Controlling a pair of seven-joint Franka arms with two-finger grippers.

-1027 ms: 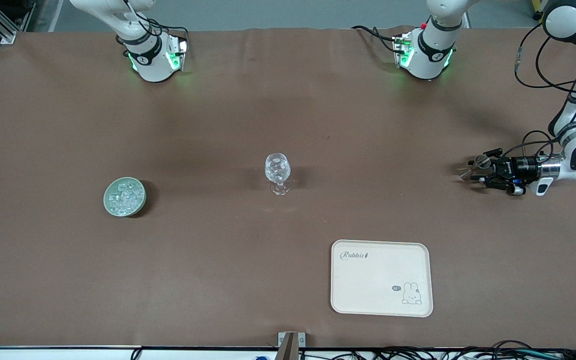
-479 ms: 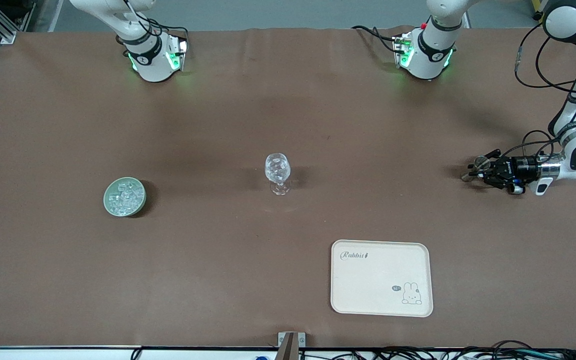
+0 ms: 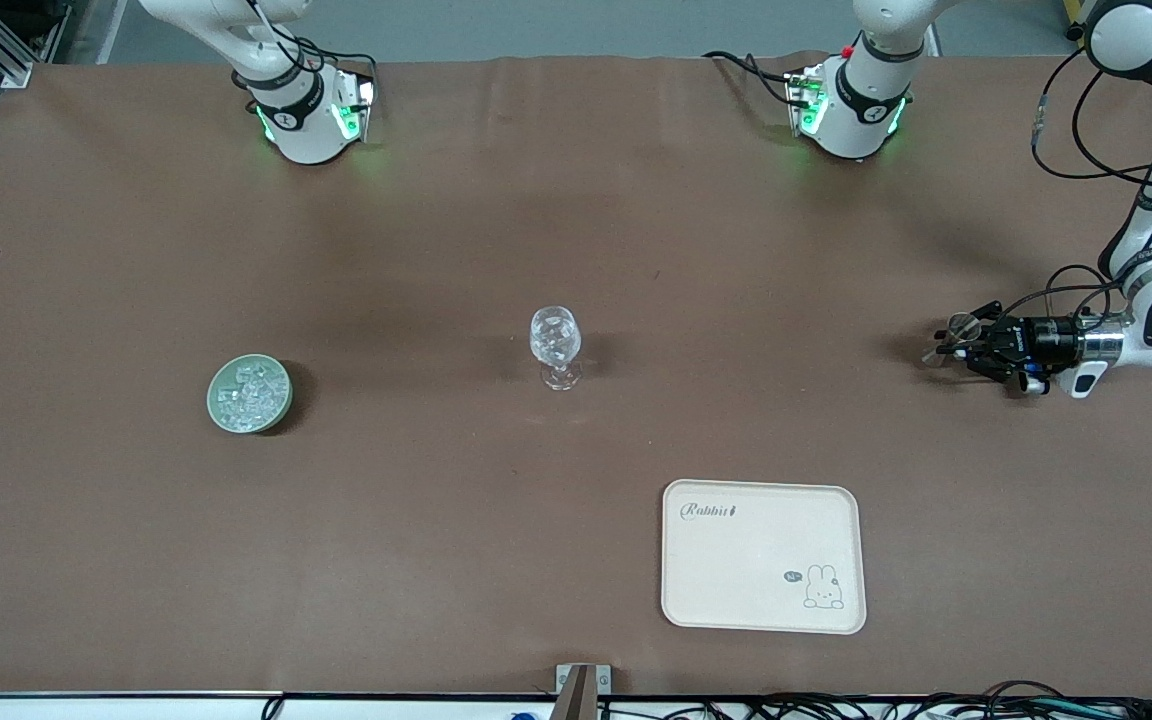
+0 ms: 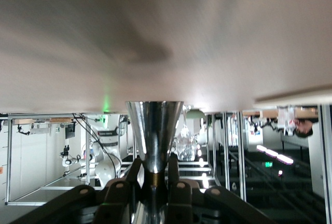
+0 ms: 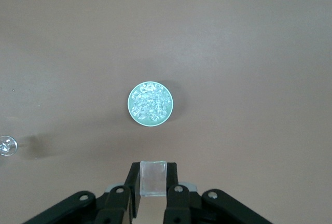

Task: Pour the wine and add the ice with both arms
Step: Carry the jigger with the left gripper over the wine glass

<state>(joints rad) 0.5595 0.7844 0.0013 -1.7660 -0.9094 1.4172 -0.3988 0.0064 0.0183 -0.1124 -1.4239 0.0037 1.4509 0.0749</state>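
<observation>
Front view: left gripper (image 3: 954, 343) clamped on silver measure (image 3: 958, 327), stemmed glass (image 3: 555, 345) well apart toward the right arm's end; right gripper (image 5: 153, 182) seemingly pinching 1 ice cube (image 5: 153, 178).

Silver measure (image 4: 154, 133) (pinched) in left hand (image 4: 153, 178)

The brown table (image 3: 576, 250) carries dish (image 3: 250, 394), glass (image 3: 556, 345), tray (image 3: 762, 556).

Silver hourglass measure (image 3: 958, 327) clamped at its waist in the left gripper (image 3: 966, 345) near the table's left-arm edge, no liquid visible, clear ice cubes (image 3: 248, 390) heaped in a dish toward the right-arm end, one clear cube (image 5: 153, 177) pinched in the right gripper (image 5: 153, 182)
</observation>
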